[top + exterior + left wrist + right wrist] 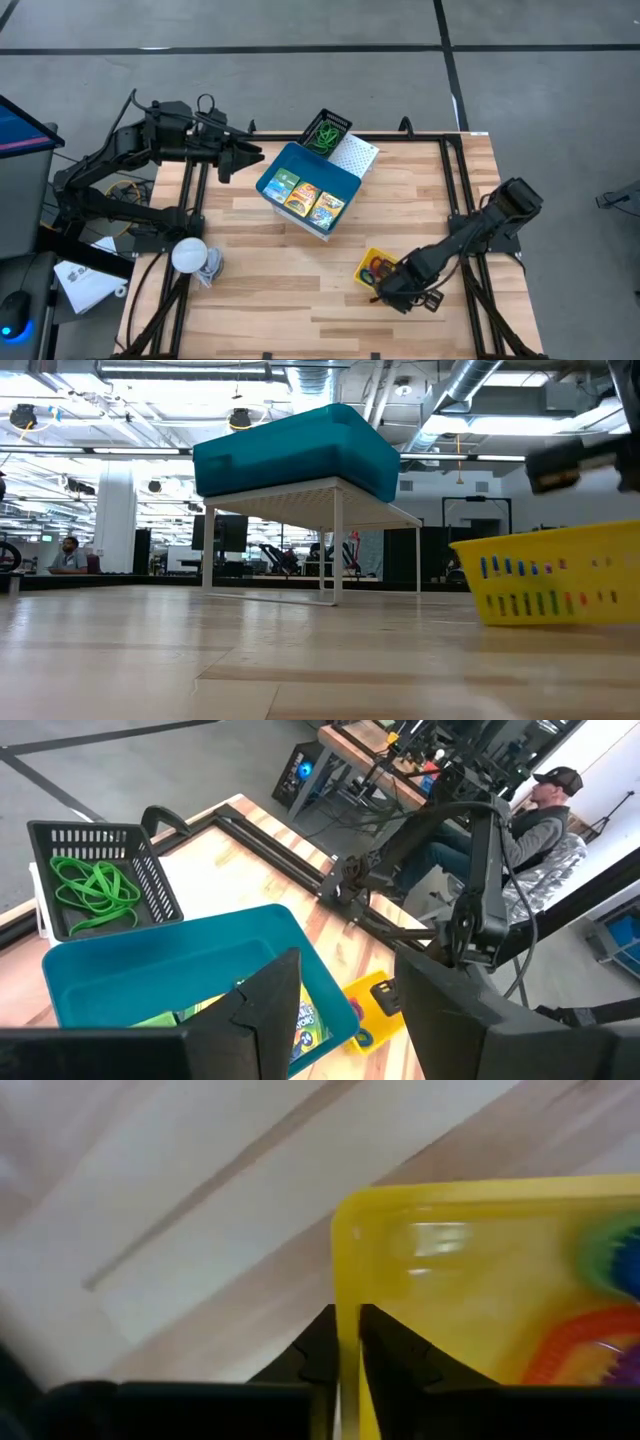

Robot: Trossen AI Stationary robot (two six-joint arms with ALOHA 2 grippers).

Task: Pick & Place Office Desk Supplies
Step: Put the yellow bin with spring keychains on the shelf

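Observation:
A yellow mesh tray (pixel 374 264) with orange and purple rubber-band loops (pixel 590 1340) sits on the table at the near right, and my right gripper (pixel 396 290) is shut on its wall. A blue tray (pixel 300 188) holding three crayon packs (pixel 303 194) rests on a white stand (pixel 330 495) mid-table. Behind it a black mesh tray (pixel 100 880) holds green rubber bands (pixel 93 890). My left gripper (pixel 345 1020) hovers open, clear of the table, just left of the blue tray. My right gripper pinches the yellow tray's side wall (pixel 345 1315) at its rim, near a corner, one finger inside the tray and one finger (pixel 318 1348) outside. The fingers come from above, pointing down. The tray stands upright with its bottom (pixel 550 618) on the table.
A white round bulb-like object (pixel 190 254) lies at the near left. Dark frame rails (pixel 455 180) run along the table's left and right sides. Bare wood lies between the stand and the near edge. A person (pixel 545 810) sits beyond the table.

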